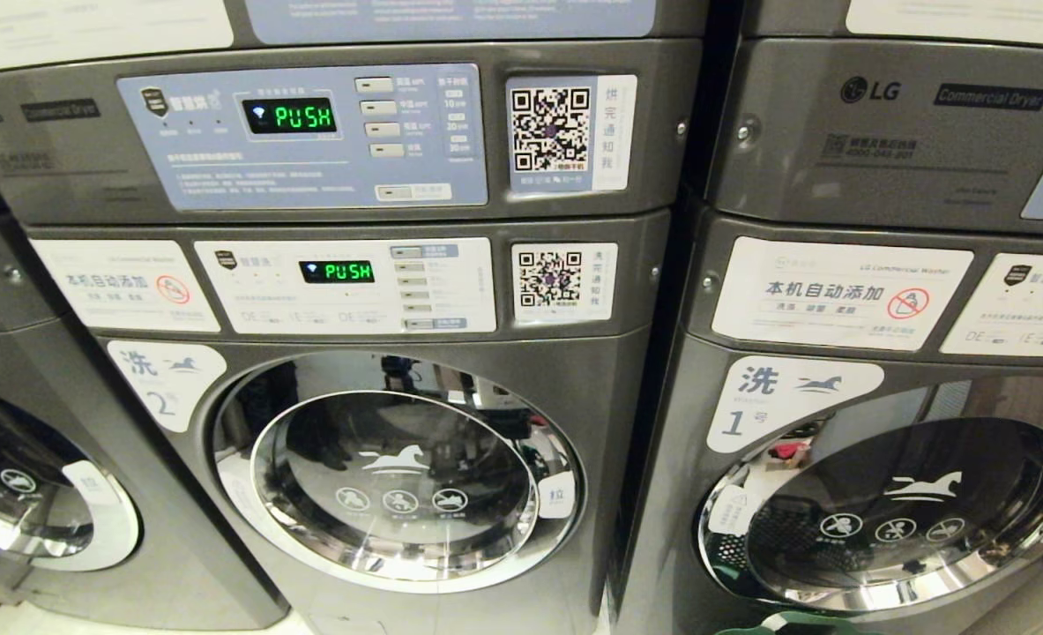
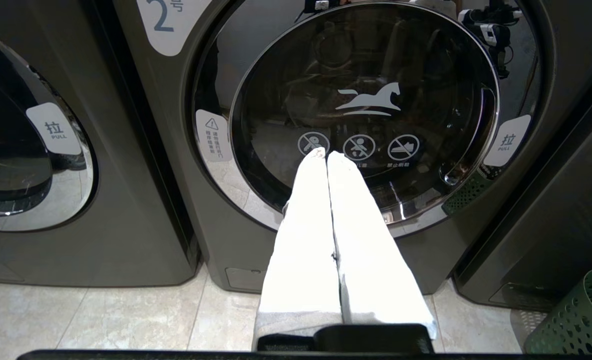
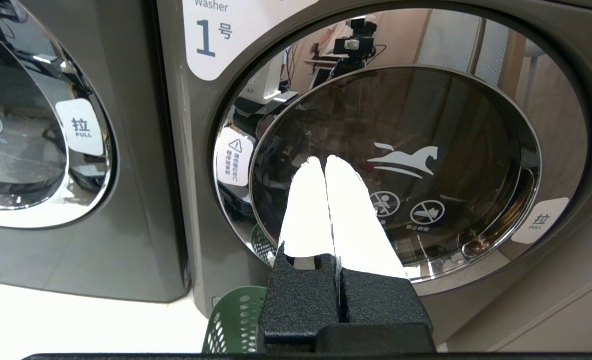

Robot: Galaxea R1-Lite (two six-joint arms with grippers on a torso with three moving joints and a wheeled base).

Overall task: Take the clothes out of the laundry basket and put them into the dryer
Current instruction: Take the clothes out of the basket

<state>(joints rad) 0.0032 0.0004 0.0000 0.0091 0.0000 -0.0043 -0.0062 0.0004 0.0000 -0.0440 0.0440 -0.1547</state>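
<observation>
The green laundry basket [image 2: 576,320] sits on the tiled floor [image 2: 100,320] at the lower right of the left wrist view, and its perforated rim [image 3: 235,320] shows at the bottom of the right wrist view beside the machine marked 1 [image 3: 175,150]; no clothes are visible in it. The left gripper [image 2: 326,152] has its white fingers [image 2: 301,250] pressed together, empty, in front of the closed round door [image 2: 366,110] of the machine marked 2. The right gripper [image 3: 324,161] is likewise closed and empty before the shut door [image 3: 401,165] of machine 1. In the head view, two green displays [image 1: 303,115] read PUSH in the upper middle
</observation>
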